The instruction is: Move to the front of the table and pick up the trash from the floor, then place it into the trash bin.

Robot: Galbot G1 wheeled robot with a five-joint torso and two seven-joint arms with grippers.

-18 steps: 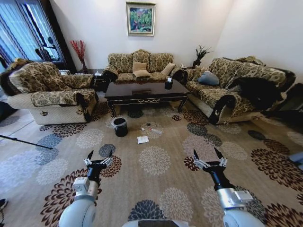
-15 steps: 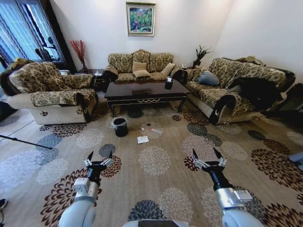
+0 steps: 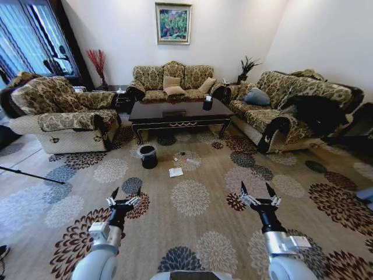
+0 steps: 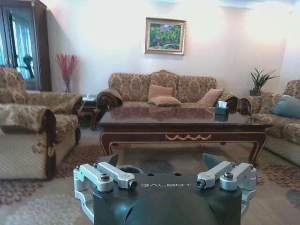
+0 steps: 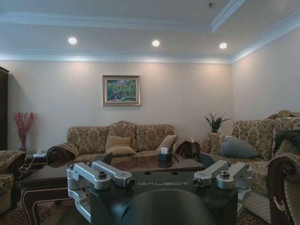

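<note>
The dark glossy table (image 3: 175,114) stands across the room between the sofas, also seen in the left wrist view (image 4: 187,125) and the right wrist view (image 5: 140,164). On the carpet in front of it lies the trash: a folded white paper (image 3: 175,172) and smaller bits (image 3: 185,158). The black trash bin (image 3: 148,156) stands just left of them. My left gripper (image 3: 124,196) and right gripper (image 3: 256,191) hover open and empty over the carpet, well short of the trash.
Patterned sofas flank the table: one on the left (image 3: 61,114), one at the back (image 3: 172,81), one on the right (image 3: 291,105). A black tissue box (image 3: 207,105) sits on the table. A dark rod (image 3: 32,175) lies on the floor at left. Flowered carpet lies open ahead.
Both grippers have stayed at about the same height and place in the head view. The room and the trash have not shifted.
</note>
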